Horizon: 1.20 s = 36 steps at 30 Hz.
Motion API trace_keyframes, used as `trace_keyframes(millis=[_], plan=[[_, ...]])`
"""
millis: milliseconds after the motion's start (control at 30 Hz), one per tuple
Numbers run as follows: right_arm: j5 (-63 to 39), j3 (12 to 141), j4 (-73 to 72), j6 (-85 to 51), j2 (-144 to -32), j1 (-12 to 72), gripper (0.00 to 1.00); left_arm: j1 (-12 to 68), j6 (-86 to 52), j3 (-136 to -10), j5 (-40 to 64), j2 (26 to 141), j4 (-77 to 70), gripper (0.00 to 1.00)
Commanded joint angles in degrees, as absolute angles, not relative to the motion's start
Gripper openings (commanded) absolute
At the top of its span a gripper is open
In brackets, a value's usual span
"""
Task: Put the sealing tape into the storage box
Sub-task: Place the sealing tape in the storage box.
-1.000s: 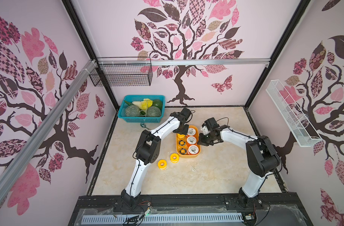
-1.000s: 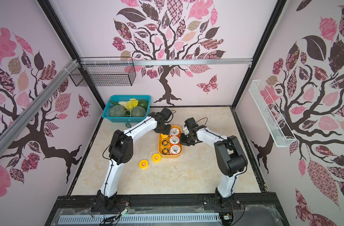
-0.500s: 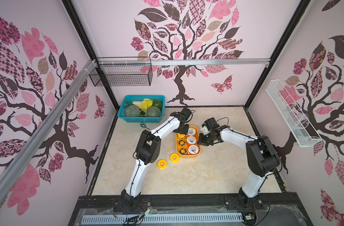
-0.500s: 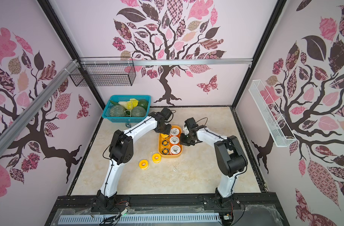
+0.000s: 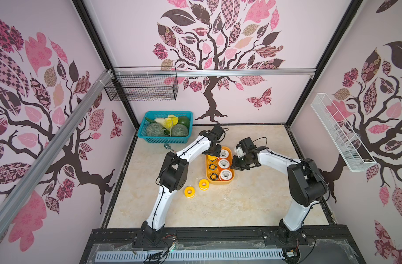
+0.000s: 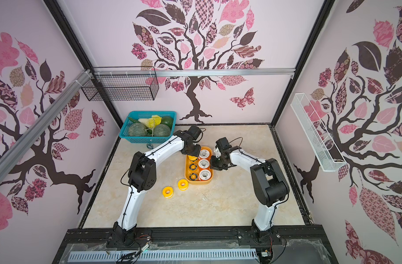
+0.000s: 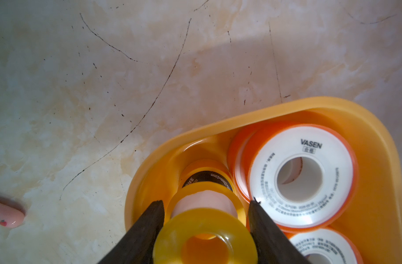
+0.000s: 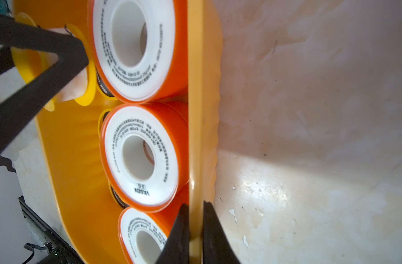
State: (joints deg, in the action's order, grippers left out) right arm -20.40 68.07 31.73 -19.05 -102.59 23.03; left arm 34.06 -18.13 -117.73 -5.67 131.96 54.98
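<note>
Gripping a yellow roll [image 7: 202, 220] by its two sides, the left pincer [image 7: 206, 201] has its jaws about half open, and the roll looks held between them. The roll lies flat, low over a corner of the box [image 7: 218, 130]. Under it sits a small roll [image 7: 206, 180] with a black label, and I cannot tell if they touch. A big white roll [image 7: 266, 173] is just beside it. The right pincer [image 8: 195, 203] is shut tight on the box's long wall, one jaw inside and one outside, I think to stop the box sliding. Three white rolls [image 8: 138, 122] fill that side of the box. Out on the worktop [image 5: 252, 201], two more yellow rolls [image 5: 186, 192] [image 5: 201, 184] lie near the box. So the step in hand looks like dropping this roll in. Next, the left jaws need to open wider and lift straight up without bumping the white roll.
</note>
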Motion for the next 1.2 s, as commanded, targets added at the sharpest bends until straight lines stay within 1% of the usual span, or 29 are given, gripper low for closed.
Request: trace_keyframes(millis=[0,467,833,1000,1167], plan=[[-21.1,68.19,34.37,-18.28,-100.55,23.63,0.14,34.14,-18.18,-118.92,-5.19,132.54,55.26,0.62],[-21.09,68.12,34.35,-18.28,-100.64,23.6,0.14,34.15,-18.3,-117.74,-4.85,131.09,54.53,0.68],[-21.08,68.12,34.28,-18.41,-100.46,23.63,0.14,34.12,-18.14,-117.4,-4.68,129.43,54.05,0.68],[-21.0,68.12,34.17,-18.37,-100.28,23.59,0.14,34.11,-17.49,-115.72,-4.41,125.91,51.97,0.68],[-20.18,68.73,34.5,-18.28,-99.85,23.64,0.14,34.15,-17.14,-109.33,-4.3,118.87,46.6,0.68]])
